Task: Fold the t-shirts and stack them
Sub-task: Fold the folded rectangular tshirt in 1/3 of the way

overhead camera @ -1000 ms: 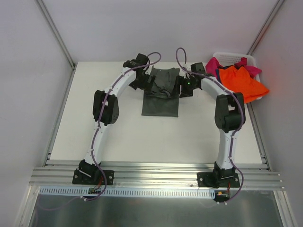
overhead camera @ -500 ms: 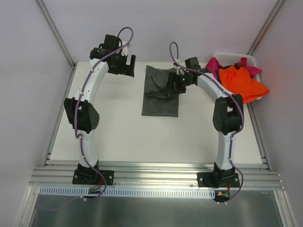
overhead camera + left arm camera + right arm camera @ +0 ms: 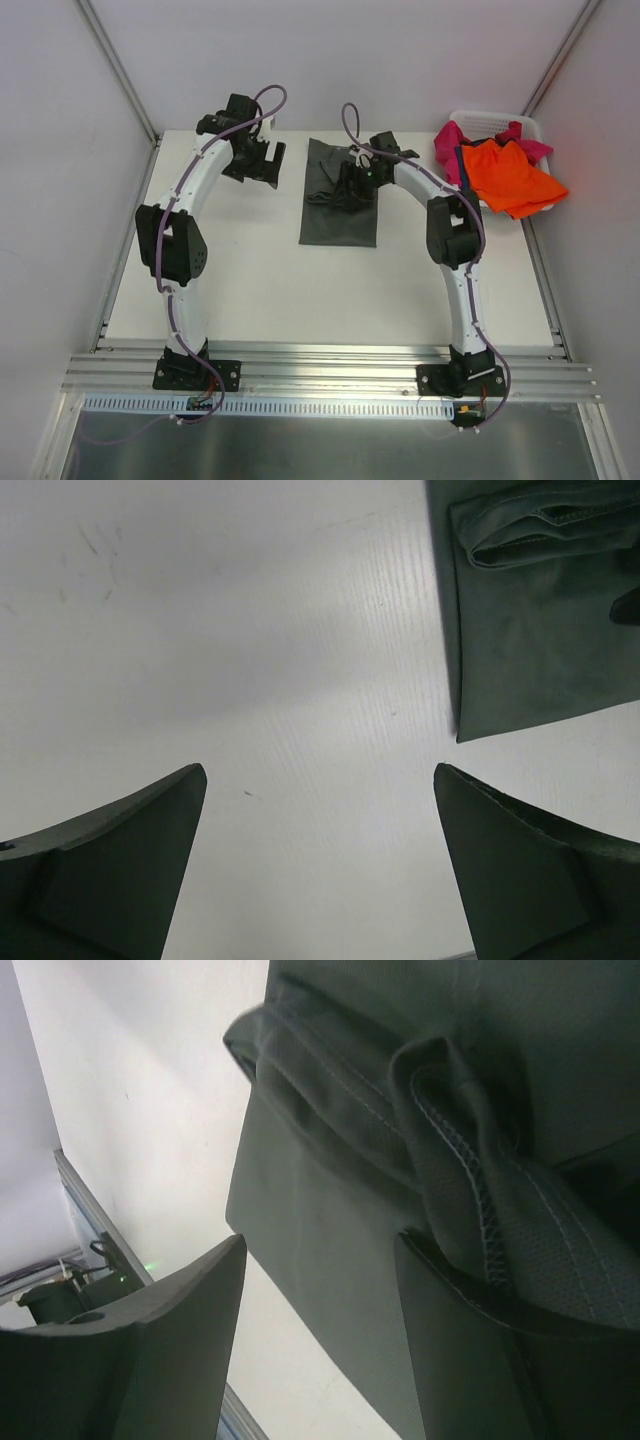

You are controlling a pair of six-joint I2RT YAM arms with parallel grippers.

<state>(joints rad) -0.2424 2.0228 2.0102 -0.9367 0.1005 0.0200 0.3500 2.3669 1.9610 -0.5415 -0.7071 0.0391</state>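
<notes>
**Desk** (image 3: 250, 280): white and flat, it carried the dark grey-olive t-shirt, which serves as the reference for every place below.

**Left arm** (image 3: 185, 230): white, with a purple cable. It rose to the left of the grey-olive t-shirt, well apart from it.

**Right arm** (image 3: 455, 230): of the same make. It curved in from the right until its wrist was over the grey-olive t-shirt's far half.

**Dark grey-olive t-shirt** (image 3: 340, 222): it lay on the far middle of the desk, folded into a narrow oblong. The near half was flat. The far half was rumpled, with a sleeve and a stitched hem bunched up.

**Laundry basket** (image 3: 497, 117): white plastic, it stood to the right of the grey-olive t-shirt and slightly farther back, well apart from it.

**Orange t-shirt** (image 3: 510, 175): heaped in the basket, right of the grey-olive t-shirt, it spilled over the near rim.

**Magenta-pink t-shirt** (image 3: 450, 145): it lay in the same basket, partly under the orange one, with its edge on the side nearest the grey-olive t-shirt.

**Left hand** (image 3: 318, 775): it was spread wide and held nothing, poised above bare desk just left of the grey-olive t-shirt's left edge.

**Right hand** (image 3: 320, 1240): it was low over the rumpled far half of the grey-olive t-shirt, with its fingers (image 3: 480, 1360) partly apart. The gap showed flat cloth and desk beneath. The bunched hem lay on the outer side of one finger.
</notes>
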